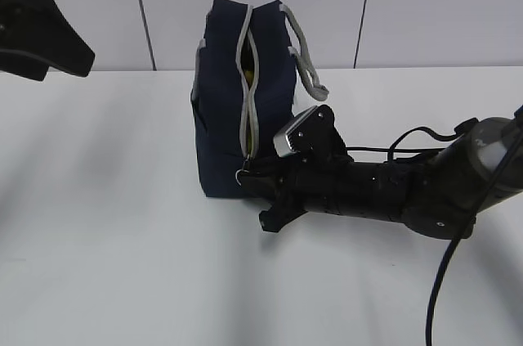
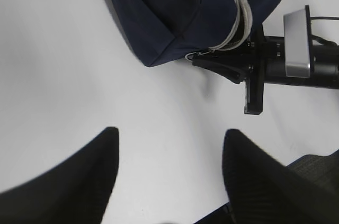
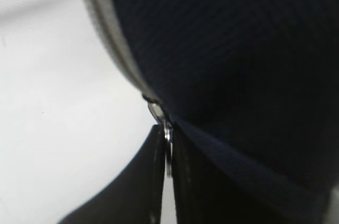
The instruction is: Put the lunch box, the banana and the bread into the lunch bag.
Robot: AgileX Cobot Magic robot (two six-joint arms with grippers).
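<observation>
Right pincer [image 1: 248, 174] sits low at the foot of the lunch bag [image 1: 225, 117], fingers closed flat on the metal ring pull [image 3: 168, 147] at the bottom end of the grey zipper [image 1: 248, 76]. The right wrist view shows the ring sandwiched between the two dark fingers with no gap. Grip is there because the pull is the only handle on the zipper; the arm lies nearly flat along the desk [image 1: 122, 264] so the fingers meet the ring edge-on.

Left pincer [image 2: 169, 181] hangs above the desk, away from the bag, jaws wide apart and holding nothing; only its two dark fingertips show at the bottom of its own view. In the exterior view its arm sits in the top left corner, clear of the work. Likely parked so it doesn't block the right arm.

Lunch bag stands upright toward the far middle of the desk, near the back edge, zipper side facing the camera, grey strap handles [image 1: 306, 56] flopped to the right. Zipper slit gapes slightly; a sliver of yellow [image 1: 247, 72] shows inside near the top, probably the banana, can't confirm. Lunch box and bread are not visible on the desk; presumably inside, hidden by fabric.

Judgement: packing looks done, and zipping is the step in hand. Risk: the thin ring slips out, or the bag tips when pulled, as nothing braces it.
</observation>
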